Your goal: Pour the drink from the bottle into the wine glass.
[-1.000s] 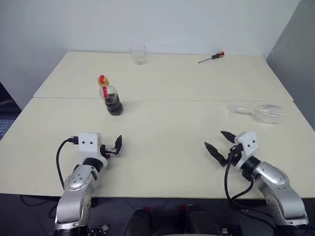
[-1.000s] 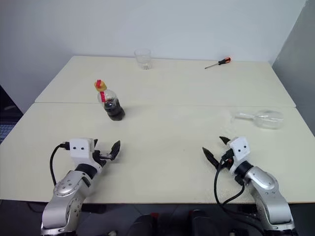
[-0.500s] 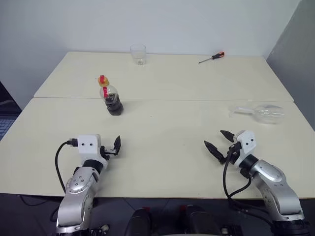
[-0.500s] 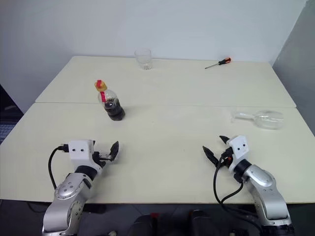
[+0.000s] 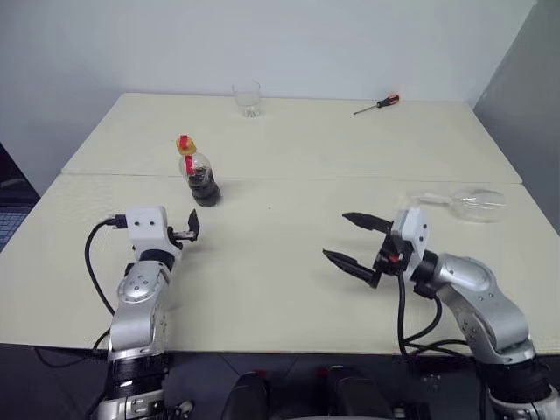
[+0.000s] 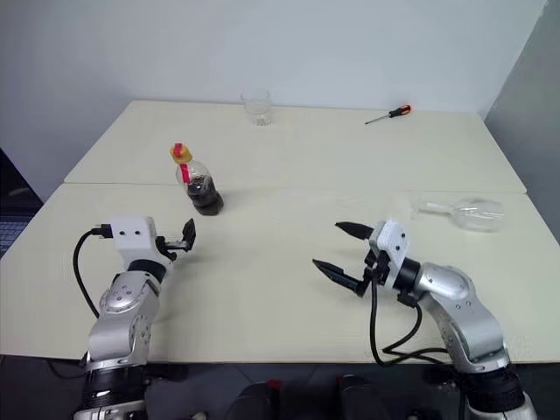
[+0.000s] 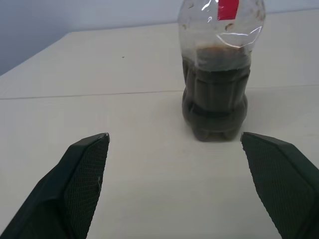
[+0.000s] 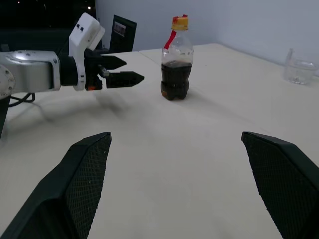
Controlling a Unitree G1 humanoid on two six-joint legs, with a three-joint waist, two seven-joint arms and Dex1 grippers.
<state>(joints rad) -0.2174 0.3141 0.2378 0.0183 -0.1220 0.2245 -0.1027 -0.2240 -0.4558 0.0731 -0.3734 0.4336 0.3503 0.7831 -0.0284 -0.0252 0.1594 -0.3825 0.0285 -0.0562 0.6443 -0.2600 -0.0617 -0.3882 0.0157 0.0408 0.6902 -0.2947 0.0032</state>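
Observation:
The bottle [image 5: 199,173] stands upright left of the table's middle, small and clear, with a yellowish top and a red label. The dark drink [image 7: 215,102] fills its lower half. My left gripper [image 5: 191,229] hovers open just short of the bottle, which stands ahead of its fingers and towards one side, apart from them. The wine glass [image 5: 465,201] lies on its side near the right edge. My right gripper [image 5: 335,235] is open, raised over the table's middle right and turned toward the left, with nothing between its fingers. It faces the bottle [image 8: 177,59] from afar.
A short clear tumbler [image 5: 248,98] stands at the back of the table [image 5: 289,289], and a red-handled screwdriver [image 5: 378,102] lies at the back right. A seam [image 5: 350,179] crosses the table just behind the bottle.
My left gripper has risen and gone forward toward the bottle. My right gripper has lifted, swung to the left and turned toward the bottle. Both stayed open.

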